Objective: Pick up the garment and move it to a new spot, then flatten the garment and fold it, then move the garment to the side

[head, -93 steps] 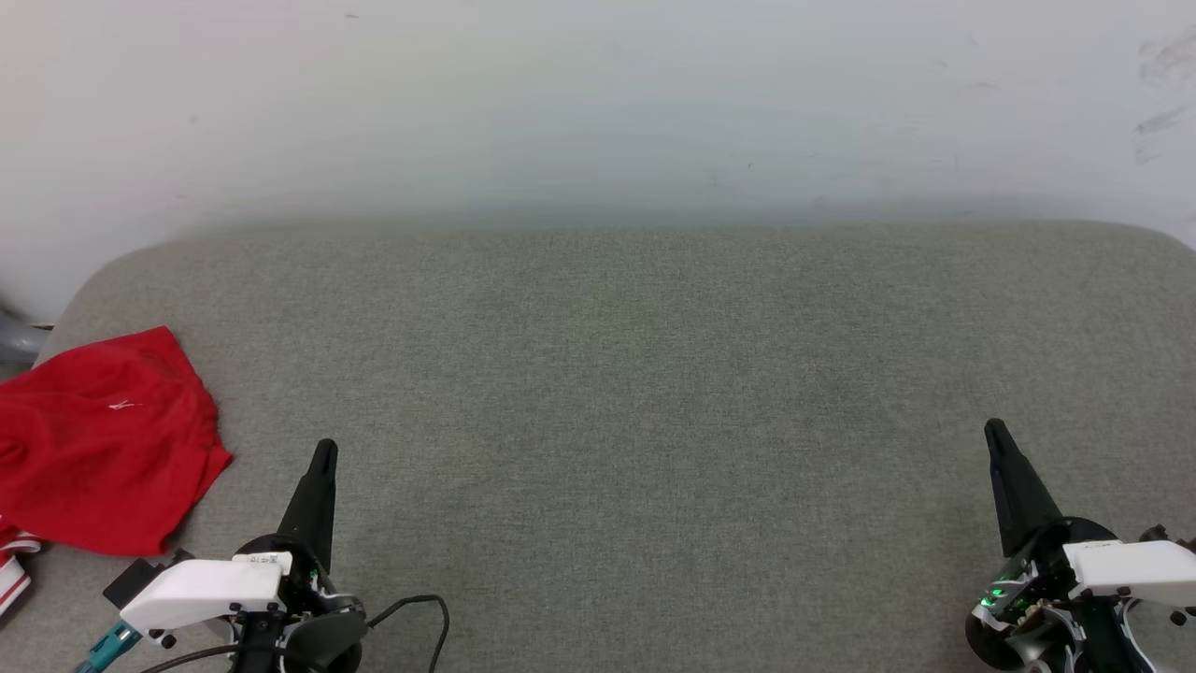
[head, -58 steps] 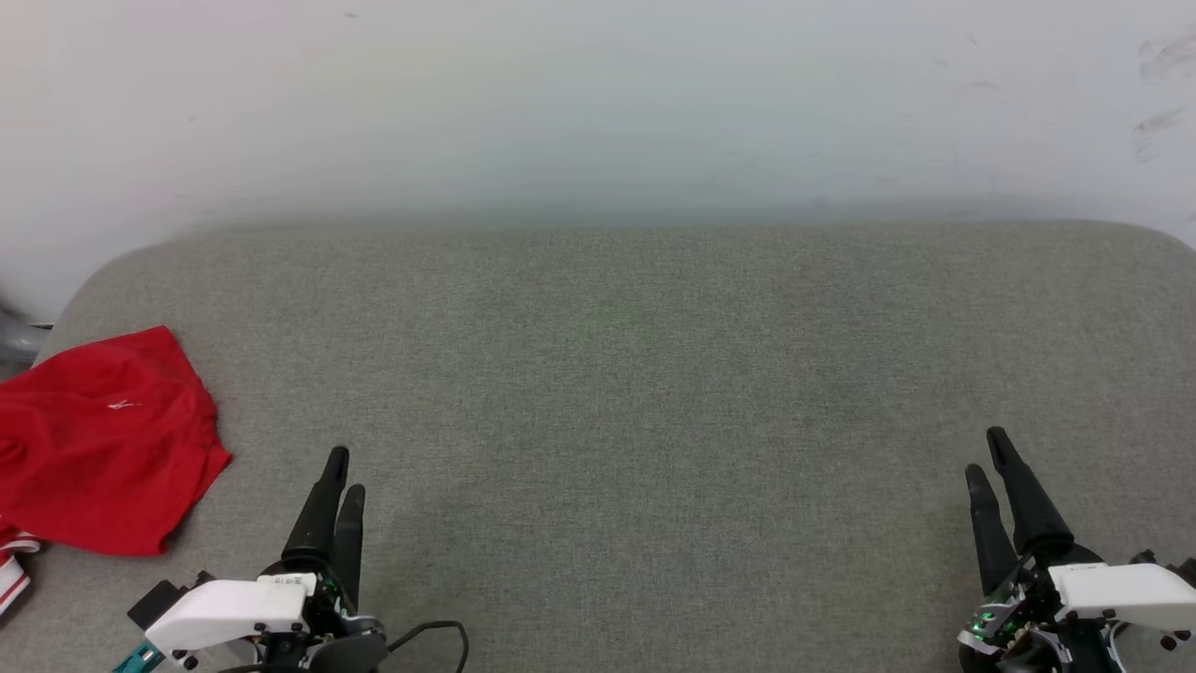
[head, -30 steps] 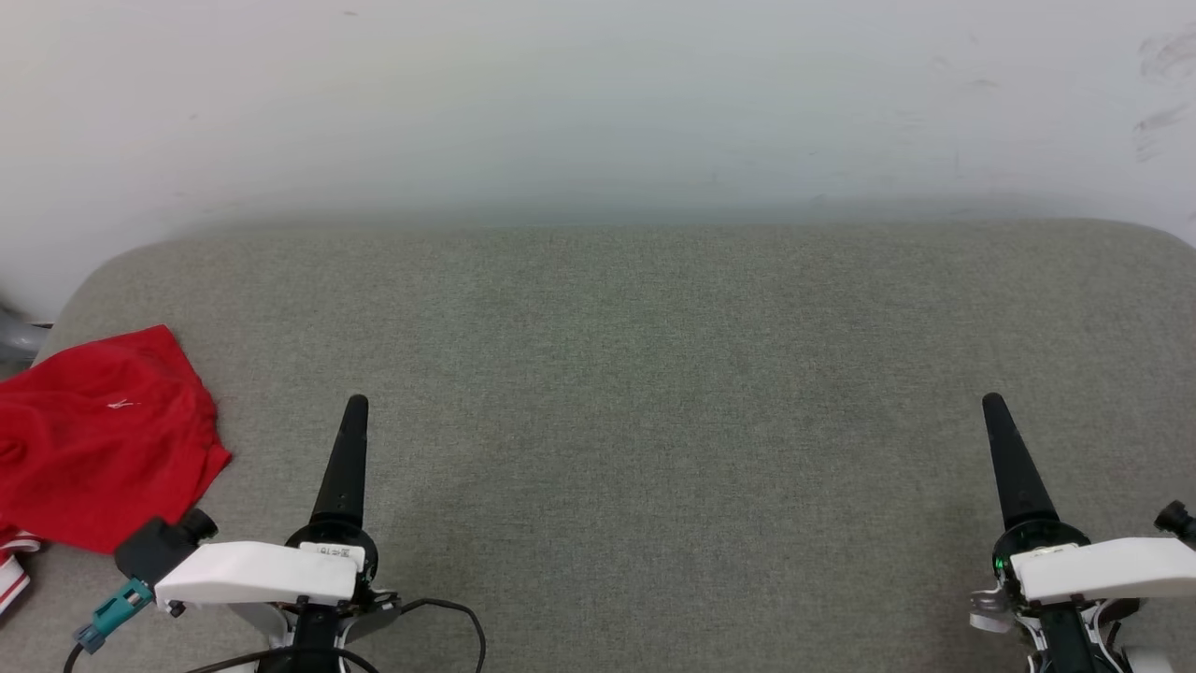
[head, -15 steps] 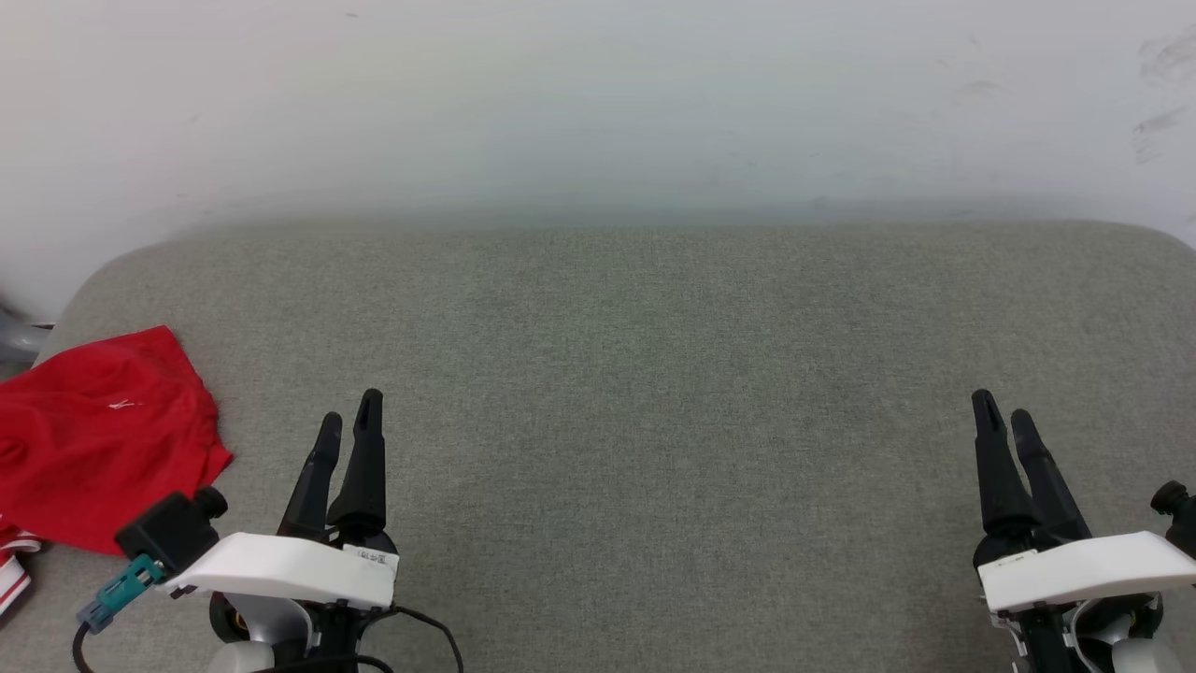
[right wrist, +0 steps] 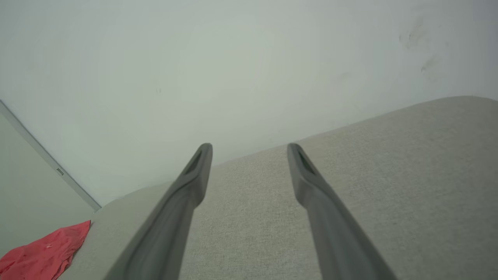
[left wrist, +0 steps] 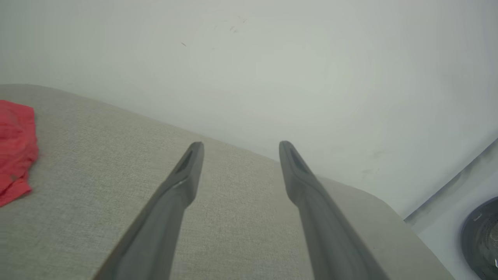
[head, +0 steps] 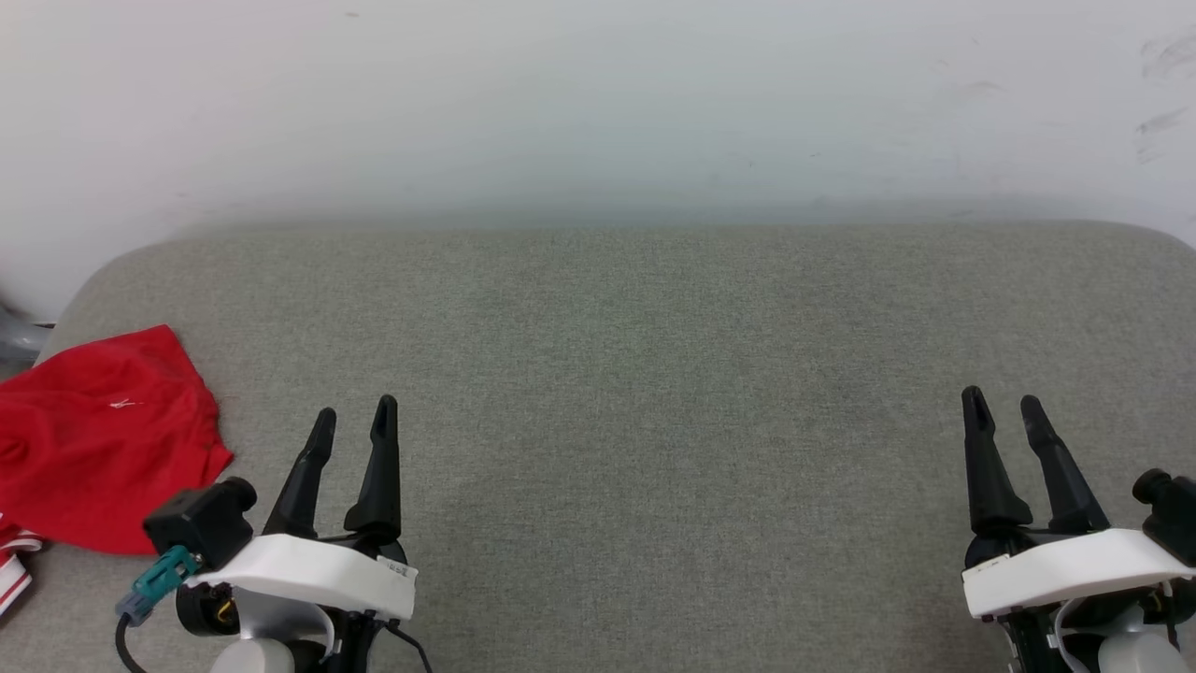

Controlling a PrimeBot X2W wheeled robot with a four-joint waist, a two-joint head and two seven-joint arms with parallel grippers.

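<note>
- At the far left we see the garment [head: 103, 439], a crumpled red heap at the left edge of the grey padded surface [head: 654, 374]. The head view's border cuts part of it off, and a bit of striped trim [head: 11, 579] shows at its near corner.
- We judge that the first step, the pick-up, is in hand but not yet begun: nothing grips the fabric, and it lies bunched rather than flat.
- Just right of the heap and apart from it, our left pincer [head: 355, 418] hovers over the surface. It is released, its two fingers spread wide, holding and touching nothing.
- As we read it, the next move calls for this pincer to swing left, come down on a raised fold and clench. The fabric looks floppy, so a shallow pinch may slip.
- The wide middle of the surface offers room for the new spot.
- At the far right, our right pincer [head: 1002, 400] is likewise released, fingers wide apart, grasping nothing, well apart from the garment.
</note>
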